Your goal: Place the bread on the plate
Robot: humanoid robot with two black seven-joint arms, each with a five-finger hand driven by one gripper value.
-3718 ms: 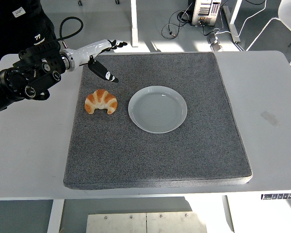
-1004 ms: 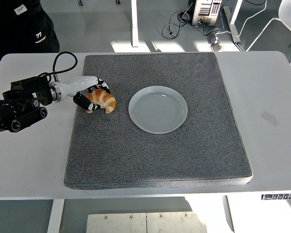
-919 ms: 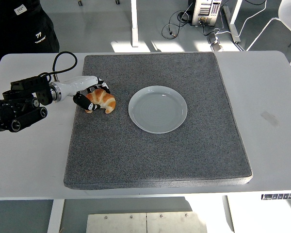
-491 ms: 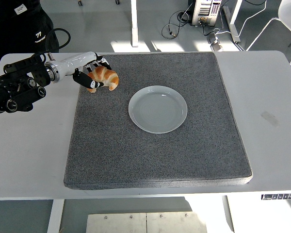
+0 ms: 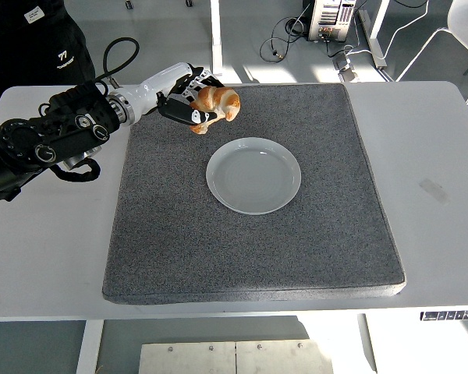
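My left hand (image 5: 193, 103) is shut on a golden croissant (image 5: 215, 103) and holds it in the air above the grey mat (image 5: 249, 257), over its far left part. A white round plate (image 5: 253, 175) lies on the mat's middle, to the right of and nearer than the croissant. The croissant is apart from the plate and left of its far rim. The black left arm (image 5: 47, 140) comes in from the left edge. The right arm is out of view.
The mat lies on a white table (image 5: 437, 179). A black bag stands at the top left. Desk legs and cables (image 5: 296, 31) show on the floor beyond the table.
My left hand closed on the croissant, lifted it off the mat's left side, and has carried it up and to the right toward the plate.
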